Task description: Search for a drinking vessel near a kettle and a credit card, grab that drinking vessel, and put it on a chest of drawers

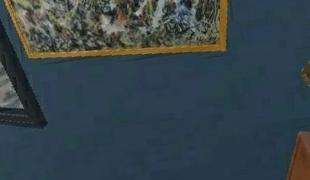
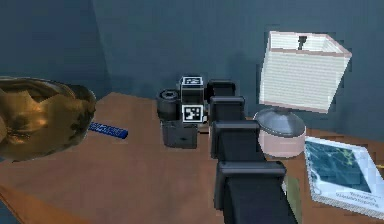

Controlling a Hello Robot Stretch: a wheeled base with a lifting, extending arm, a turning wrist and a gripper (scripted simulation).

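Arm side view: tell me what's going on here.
The robot's dark square arm reaches out over a brown wooden tabletop, with its gripper toward the far edge. I cannot tell whether it holds anything. A small flat blue object lies on the wood left of the gripper, next to a large bronze-coloured statue. Right of the arm are a white-shaded table lamp and a blue-green book.

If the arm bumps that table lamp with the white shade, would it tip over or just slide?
The table lamp looks top-heavy: a wide white shade sits above a narrower rounded base, so a push high up would probably tip it. A low push might just slide it on the smooth wooden tabletop. The shade likely dents easily.
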